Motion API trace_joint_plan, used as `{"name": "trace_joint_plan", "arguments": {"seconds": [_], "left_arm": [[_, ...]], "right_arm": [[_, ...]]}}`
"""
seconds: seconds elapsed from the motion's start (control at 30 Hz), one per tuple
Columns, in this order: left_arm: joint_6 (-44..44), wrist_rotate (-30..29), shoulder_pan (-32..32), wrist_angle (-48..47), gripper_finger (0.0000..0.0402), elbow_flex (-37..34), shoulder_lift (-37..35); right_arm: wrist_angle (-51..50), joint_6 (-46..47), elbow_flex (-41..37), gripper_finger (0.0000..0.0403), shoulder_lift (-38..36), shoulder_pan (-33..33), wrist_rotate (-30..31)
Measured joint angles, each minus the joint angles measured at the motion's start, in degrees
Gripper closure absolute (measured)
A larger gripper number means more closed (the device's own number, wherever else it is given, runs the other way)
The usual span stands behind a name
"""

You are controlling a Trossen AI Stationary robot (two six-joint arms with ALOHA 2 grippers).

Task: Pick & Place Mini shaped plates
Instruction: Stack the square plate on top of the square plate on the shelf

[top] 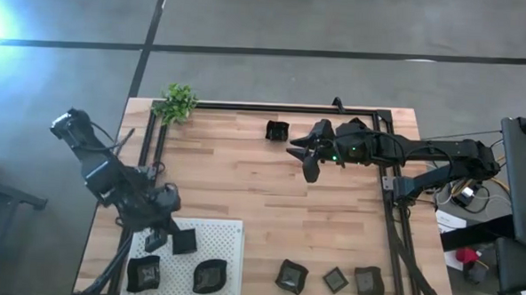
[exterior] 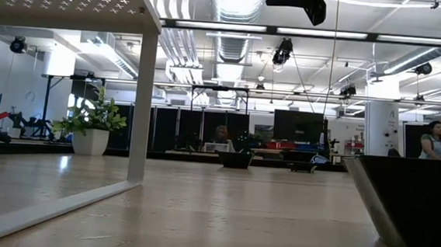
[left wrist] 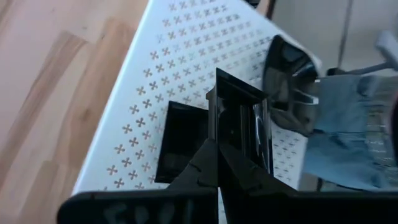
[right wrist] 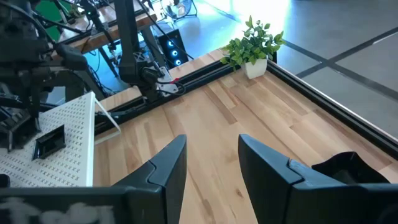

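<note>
My left gripper (top: pixel 158 239) hangs over the white perforated board (top: pixel 228 239) at the table's near left and is shut on a square black mini plate (left wrist: pixel 239 121). A second square plate (left wrist: pixel 179 142) lies flat on the board beside it, also in the high view (top: pixel 184 241). Two more plates (top: pixel 144 272) (top: pixel 209 275) rest on the board's near part. Three plates (top: pixel 291 275) (top: pixel 335 278) (top: pixel 368 280) sit at the table's near edge. My right gripper (top: pixel 309 160) is open above the far middle, near a plate (top: pixel 277 130). My left gripper pinches the square plate by one rim (left wrist: pixel 231 155) between its two fingers, coming from above. The plate stands on edge in the hold, tilted, its hollow face showing, above the board. Whether its far edge touches the board, I cannot tell.
A small green plant (top: pixel 177 102) stands at the far left corner. A black frame rail (top: pixel 393 215) runs along the right side and the far edge. Bare wood lies in the table's middle (top: pixel 269 201). People show in the room behind (exterior: pixel 437 139).
</note>
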Motion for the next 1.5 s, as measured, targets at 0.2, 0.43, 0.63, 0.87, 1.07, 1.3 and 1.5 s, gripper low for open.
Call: {"name": "trace_joint_plan", "arguments": {"seconds": [0.2,0.43,0.63,0.87,1.07,1.3,1.5], "left_arm": [[-0.1,0.7,0.0,-1.0,0.0401,0.0,2.4],[0.0,1.6,0.0,-2.6,0.0401,0.0,2.8],[-0.2,1.6,0.0,-4.7,0.0401,0.0,2.8],[-0.3,1.5,0.0,-4.7,0.0401,0.0,3.2],[-0.3,1.5,0.0,-4.7,0.0401,0.0,4.0],[1.1,1.5,0.1,-4.7,0.0401,0.0,4.1],[2.0,1.5,0.1,-4.7,0.0401,0.0,4.1]], "right_arm": [[0.0,0.0,0.0,0.0264,0.0,0.0,0.0],[0.0,0.0,0.0,0.0264,0.0,0.0,0.0],[0.0,0.0,0.0,0.0264,0.0,0.0,0.0],[0.0,0.0,0.0,0.0264,0.0,0.0,0.0],[0.0,0.0,0.0,0.0264,0.0,0.0,0.0],[0.0,0.0,0.0,0.0264,0.0,0.0,0.0],[0.0,0.0,0.0,0.0264,0.0,0.0,0.0]]}}
